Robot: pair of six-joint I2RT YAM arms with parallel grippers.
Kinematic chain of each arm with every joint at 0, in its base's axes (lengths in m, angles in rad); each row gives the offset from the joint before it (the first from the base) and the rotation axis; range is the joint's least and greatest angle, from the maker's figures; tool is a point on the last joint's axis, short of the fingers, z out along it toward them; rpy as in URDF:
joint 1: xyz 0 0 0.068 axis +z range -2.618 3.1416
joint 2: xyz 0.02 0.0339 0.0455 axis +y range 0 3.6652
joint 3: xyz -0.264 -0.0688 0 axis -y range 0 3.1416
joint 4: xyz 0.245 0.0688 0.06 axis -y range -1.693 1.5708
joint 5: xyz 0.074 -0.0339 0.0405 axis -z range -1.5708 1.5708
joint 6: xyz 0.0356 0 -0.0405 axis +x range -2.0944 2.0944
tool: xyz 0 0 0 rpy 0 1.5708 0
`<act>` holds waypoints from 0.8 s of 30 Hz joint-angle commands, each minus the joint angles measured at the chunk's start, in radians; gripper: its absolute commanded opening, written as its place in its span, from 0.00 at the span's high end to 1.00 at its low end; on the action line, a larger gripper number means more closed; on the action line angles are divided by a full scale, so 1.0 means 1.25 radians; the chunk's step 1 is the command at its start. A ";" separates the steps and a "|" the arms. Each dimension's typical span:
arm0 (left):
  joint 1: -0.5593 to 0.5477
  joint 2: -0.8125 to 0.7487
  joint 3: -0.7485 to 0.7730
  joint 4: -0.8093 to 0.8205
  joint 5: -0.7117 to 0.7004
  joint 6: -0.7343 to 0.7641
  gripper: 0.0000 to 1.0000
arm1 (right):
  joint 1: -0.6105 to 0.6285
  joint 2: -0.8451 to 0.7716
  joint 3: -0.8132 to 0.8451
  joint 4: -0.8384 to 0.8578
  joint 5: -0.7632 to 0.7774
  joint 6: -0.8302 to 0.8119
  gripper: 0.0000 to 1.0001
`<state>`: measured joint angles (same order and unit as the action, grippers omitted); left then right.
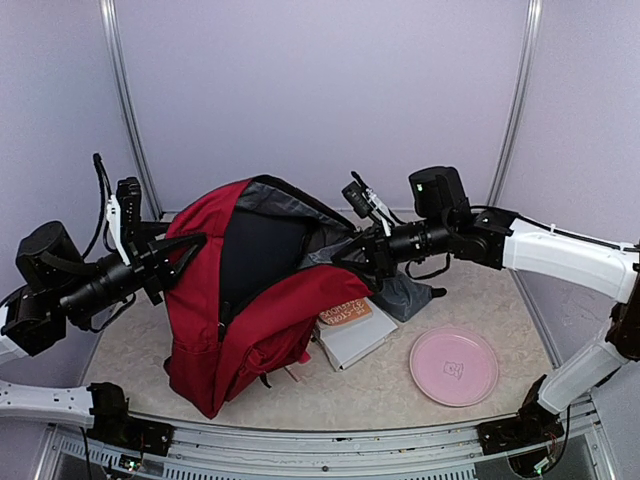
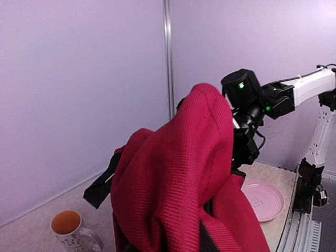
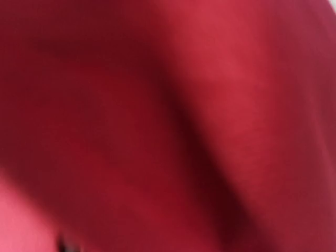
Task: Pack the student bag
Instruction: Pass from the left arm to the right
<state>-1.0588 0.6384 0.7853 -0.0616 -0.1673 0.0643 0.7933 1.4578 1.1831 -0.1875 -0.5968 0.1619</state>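
Top external shows one student bag point(image 1: 250, 330) and one pink plate point(image 1: 453, 366).

Backpack point(image 2: 178, 173): dark red ribbed fabric, heaped up, filling the centre.
Strap point(image 2: 100, 185): black, hanging at its left side.
Mug point(image 2: 68, 227): orange inside, lower left on the table point(image 2: 26, 231).
Plate point(image 2: 261, 199): pink, at right.
Right arm point(image 2: 247, 94): black wrist, green lights, behind the backpack's peak.

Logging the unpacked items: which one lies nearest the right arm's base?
The round pink plate, lying alone; the books and grey pouch sit farther back, beside the red bag.
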 commanded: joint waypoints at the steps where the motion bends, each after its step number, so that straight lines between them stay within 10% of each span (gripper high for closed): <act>1: 0.031 -0.012 0.049 -0.140 -0.047 -0.087 0.31 | 0.013 -0.008 0.149 -0.042 0.108 -0.087 1.00; 5: 0.028 0.020 0.150 -0.246 -0.001 -0.092 0.01 | 0.034 0.066 0.315 -0.153 0.146 -0.142 1.00; 16: 0.009 0.217 0.404 -0.369 -0.191 0.018 0.01 | 0.091 0.149 0.445 -0.271 0.198 -0.225 1.00; 24: 0.046 0.187 0.353 -0.387 -0.134 -0.054 0.01 | 0.089 0.123 0.409 -0.293 0.244 -0.247 1.00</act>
<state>-1.0142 0.9253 1.2495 -0.5510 -0.3714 0.0402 0.8986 1.6470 1.7023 -0.5568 -0.3325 -0.1150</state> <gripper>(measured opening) 0.988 0.031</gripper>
